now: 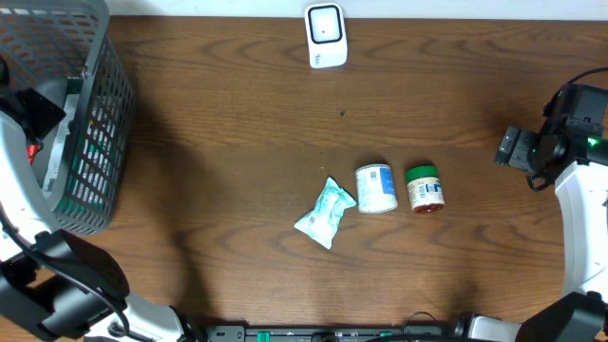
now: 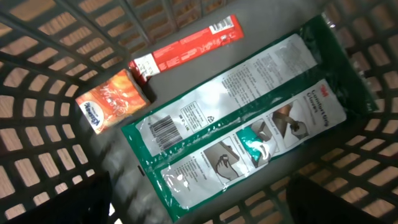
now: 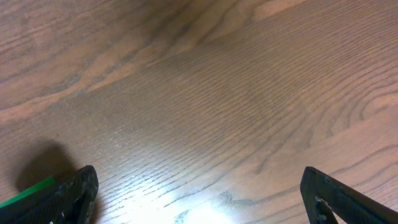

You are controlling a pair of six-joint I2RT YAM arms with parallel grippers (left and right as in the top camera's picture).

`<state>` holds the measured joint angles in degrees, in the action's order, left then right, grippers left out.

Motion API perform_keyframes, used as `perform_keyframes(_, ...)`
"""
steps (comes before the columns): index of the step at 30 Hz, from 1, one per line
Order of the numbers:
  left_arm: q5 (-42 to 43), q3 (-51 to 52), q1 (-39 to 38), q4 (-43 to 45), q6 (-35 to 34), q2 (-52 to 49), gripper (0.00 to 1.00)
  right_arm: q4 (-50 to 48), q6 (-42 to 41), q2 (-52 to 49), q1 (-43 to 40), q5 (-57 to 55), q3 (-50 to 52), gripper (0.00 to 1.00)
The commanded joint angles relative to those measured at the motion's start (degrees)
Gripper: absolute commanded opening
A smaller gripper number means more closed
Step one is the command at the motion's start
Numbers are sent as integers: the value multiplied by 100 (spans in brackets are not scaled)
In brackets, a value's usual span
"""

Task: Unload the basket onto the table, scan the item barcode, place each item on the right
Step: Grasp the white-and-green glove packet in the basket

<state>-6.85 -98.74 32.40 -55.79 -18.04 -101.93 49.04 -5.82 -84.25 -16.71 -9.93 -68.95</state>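
With right gripper (image 3: 199,180) and left gripper (image 2: 199,196) both gaping empty, the left, high above the basket's floor over the green packet (image 2: 249,118), risked snagging its mesh wall.

basket (image 1: 90,142): cut by left edge | left gripper (image 2: 199,208): fingers cropped at bottom edge | pouch (image 1: 325,213) print: perhaps a barcode, too small

The arms (image 1: 581,204) are white with black joints (one green light (image 1: 595,142)), fingers (image 3: 68,196) apparently black.
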Motion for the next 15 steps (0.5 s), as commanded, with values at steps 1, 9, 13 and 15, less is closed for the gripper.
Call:
perform_keyframes(1,-138,83,48,-26,-24,-278,87,9,33,28,-22,-50,-66,99)
perform_keyframes(9,-138,92,48,-24,-22,-555,63,9,33,28,-22,-50,-66,99)
perform_keyframes(13,-138,92,48,-24,-22,-555,43,9,33,28,-22,-50,-66,99)
perform_keyframes(15,-138,92,48,-24,-20,-555,42,9,33,28,-22,-50,-66,99)
